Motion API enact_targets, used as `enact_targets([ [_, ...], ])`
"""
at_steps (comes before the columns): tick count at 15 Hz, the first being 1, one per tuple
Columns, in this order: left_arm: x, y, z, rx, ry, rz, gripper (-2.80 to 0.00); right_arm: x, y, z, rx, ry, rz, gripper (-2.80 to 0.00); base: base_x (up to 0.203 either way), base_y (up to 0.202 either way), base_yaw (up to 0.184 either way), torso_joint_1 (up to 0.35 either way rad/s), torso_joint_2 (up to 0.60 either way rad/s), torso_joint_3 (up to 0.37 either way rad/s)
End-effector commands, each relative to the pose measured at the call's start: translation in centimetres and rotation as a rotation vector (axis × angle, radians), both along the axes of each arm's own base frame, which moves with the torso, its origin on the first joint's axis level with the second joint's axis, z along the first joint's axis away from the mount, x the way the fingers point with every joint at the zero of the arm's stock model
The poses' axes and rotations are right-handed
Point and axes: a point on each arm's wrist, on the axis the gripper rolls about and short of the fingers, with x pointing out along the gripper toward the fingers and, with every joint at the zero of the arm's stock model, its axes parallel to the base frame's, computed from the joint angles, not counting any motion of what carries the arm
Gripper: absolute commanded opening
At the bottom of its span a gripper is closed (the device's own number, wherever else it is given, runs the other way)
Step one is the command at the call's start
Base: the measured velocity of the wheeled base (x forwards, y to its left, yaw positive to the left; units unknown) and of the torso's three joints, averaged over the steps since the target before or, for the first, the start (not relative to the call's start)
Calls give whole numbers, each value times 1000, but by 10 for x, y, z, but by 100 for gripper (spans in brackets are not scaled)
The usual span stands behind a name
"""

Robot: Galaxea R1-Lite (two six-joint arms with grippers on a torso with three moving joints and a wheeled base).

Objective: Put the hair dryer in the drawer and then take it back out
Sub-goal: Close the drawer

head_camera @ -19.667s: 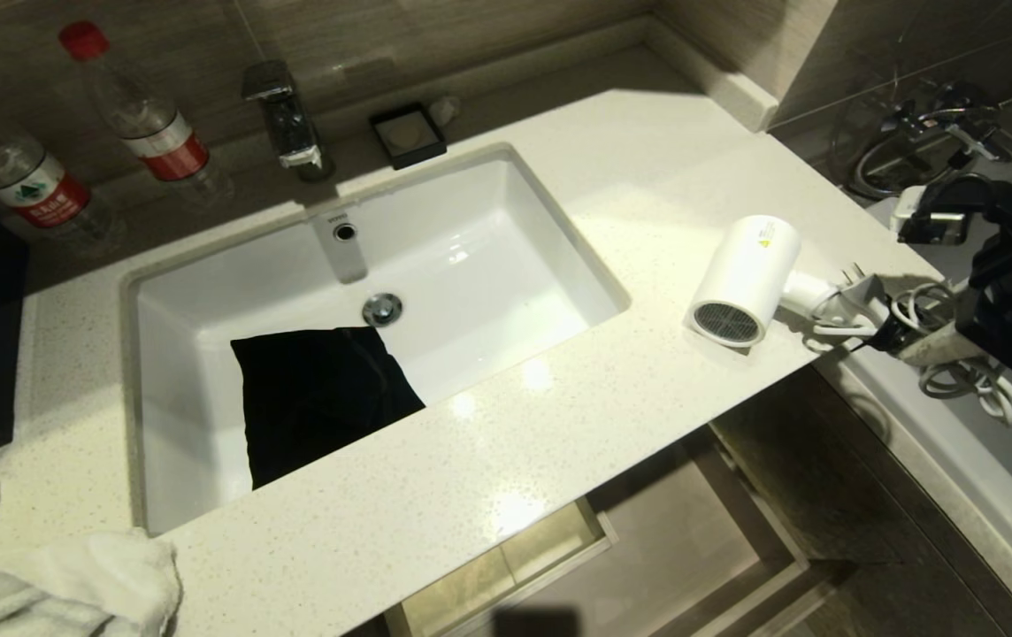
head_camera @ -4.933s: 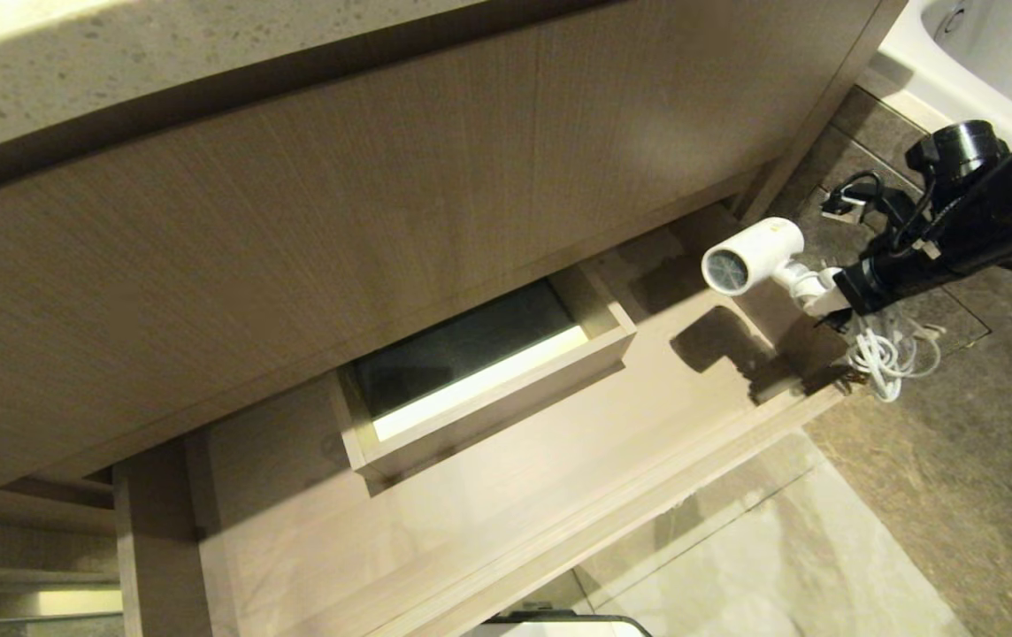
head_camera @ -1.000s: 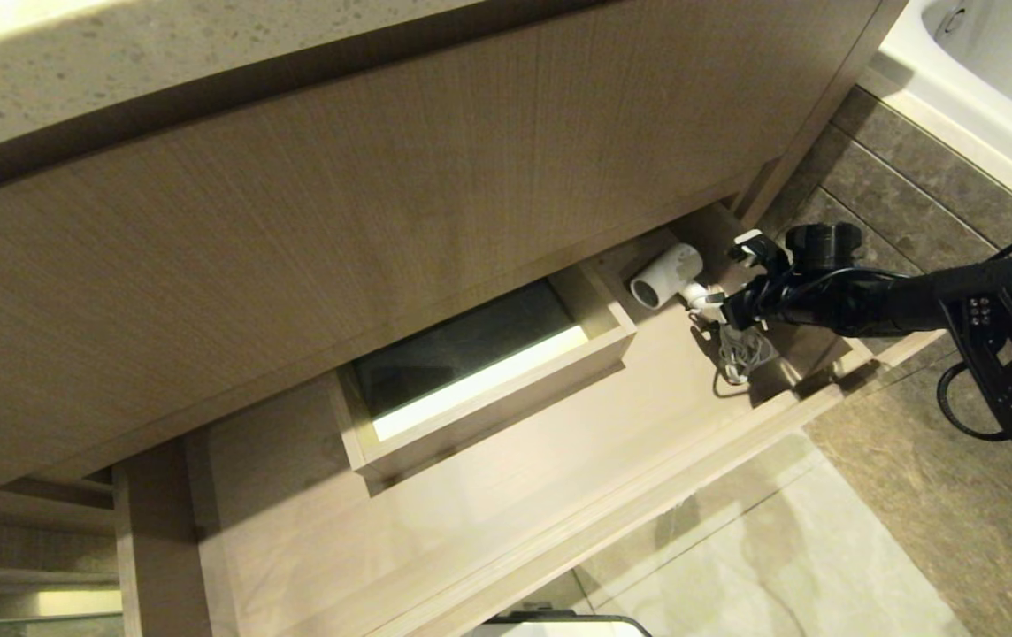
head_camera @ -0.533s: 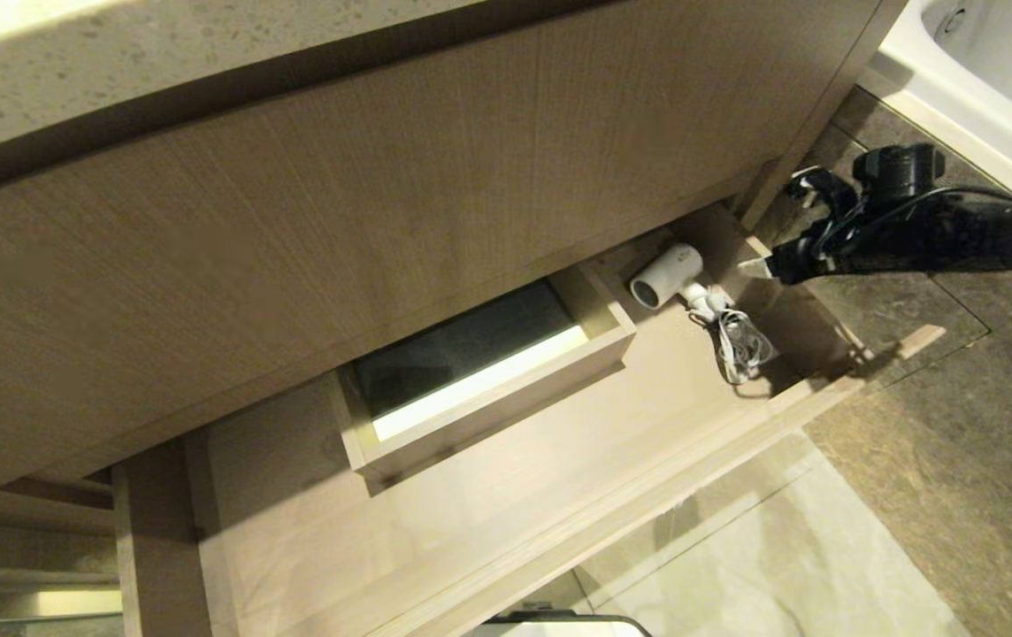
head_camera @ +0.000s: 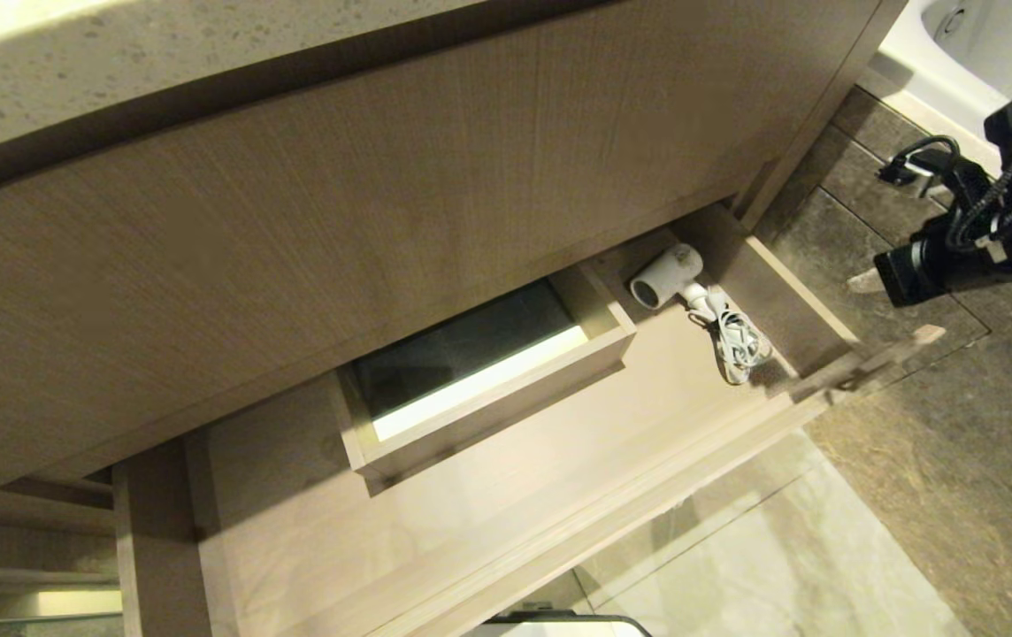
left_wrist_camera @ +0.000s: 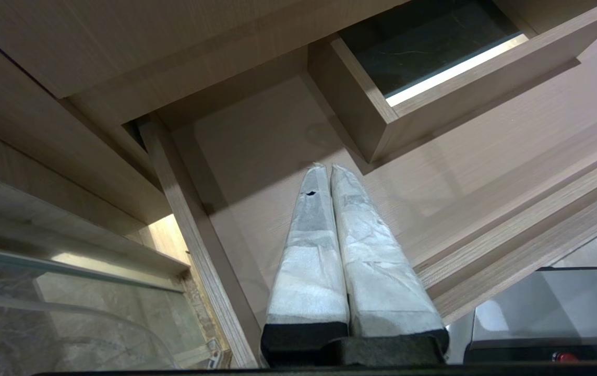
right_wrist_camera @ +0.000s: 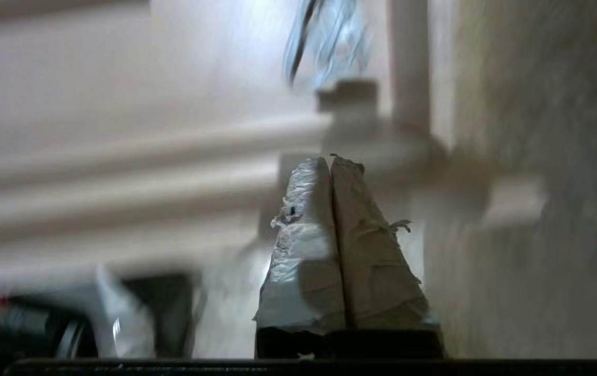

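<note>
The head view looks steeply down past the worktop (head_camera: 72, 53) edge onto the open drawer (head_camera: 488, 495) from well above. The left wrist view sits low and close, facing the same drawer (left_wrist_camera: 257, 141) floor and boxed cut-out (left_wrist_camera: 382, 125). The right wrist view, blurred, faces the drawer's corner.

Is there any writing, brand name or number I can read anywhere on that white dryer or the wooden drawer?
None can be read.
The hair dryer in the drawer: any label is too small to tell.
The drawer's wood: plain, no lettering.
</note>
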Motion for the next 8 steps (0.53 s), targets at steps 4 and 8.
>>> enact_targets([
  [4, 0, 0, 0, 0, 0, 0, -280, -99, 6, -45, -112, 182, -15, -280, 0, 0, 0, 0, 0, 0],
  [8, 0, 0, 0, 0, -2, 0, -280, -121, 7, -91, -149, 303, 4, -280, 0, 0, 0, 0, 0, 0],
])
